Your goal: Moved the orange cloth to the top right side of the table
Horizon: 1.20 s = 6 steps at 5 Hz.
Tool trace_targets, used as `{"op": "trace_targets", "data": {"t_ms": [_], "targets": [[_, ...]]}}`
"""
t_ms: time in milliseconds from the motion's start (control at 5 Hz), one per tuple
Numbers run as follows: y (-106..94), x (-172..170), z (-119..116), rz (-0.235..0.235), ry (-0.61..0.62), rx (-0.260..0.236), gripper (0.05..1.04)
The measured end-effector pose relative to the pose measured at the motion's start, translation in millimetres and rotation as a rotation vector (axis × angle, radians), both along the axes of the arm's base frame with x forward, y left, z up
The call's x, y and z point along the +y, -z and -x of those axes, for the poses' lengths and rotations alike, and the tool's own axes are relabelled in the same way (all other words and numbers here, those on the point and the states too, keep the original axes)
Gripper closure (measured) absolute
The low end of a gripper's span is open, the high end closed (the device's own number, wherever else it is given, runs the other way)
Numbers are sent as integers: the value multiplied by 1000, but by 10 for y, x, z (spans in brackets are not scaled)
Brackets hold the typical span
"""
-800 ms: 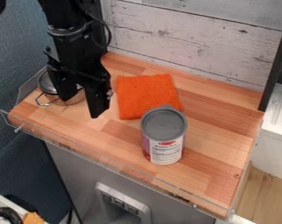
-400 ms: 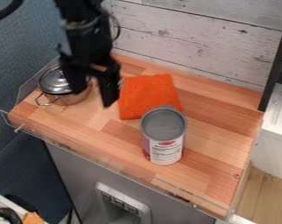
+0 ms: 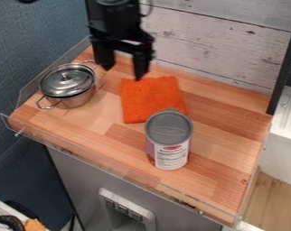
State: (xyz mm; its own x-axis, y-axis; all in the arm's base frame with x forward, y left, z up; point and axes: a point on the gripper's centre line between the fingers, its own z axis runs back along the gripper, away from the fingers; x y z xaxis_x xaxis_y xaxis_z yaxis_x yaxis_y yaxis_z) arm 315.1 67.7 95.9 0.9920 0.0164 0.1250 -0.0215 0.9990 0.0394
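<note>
Cloth (image 3: 151,98) near parted jaws, camera-side, slightly right in view.

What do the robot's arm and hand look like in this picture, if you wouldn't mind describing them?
The arm is black all over, thick and boxy, with a thin dark cable curving out beside it. The hand is black too: a wide crosspiece with two chunky, straight fingers.

I saw the tabletop (image 3: 223,131) under bright, diffuse light, with white glints on the metal lid (image 3: 67,81).
</note>
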Motion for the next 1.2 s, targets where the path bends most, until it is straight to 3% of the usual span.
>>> {"op": "trace_targets", "data": {"t_ms": [200,600,800,1000,1200], "targets": [[209,-18,-240,-60,-53,-31,82],[804,-79,-467,-100,-120,-13,82],[868,-92,-553,-90,-112,-8,82],[879,-161,-556,-48,-118,-2,82],[888,-482,-555,13,-80,13,82]]}}
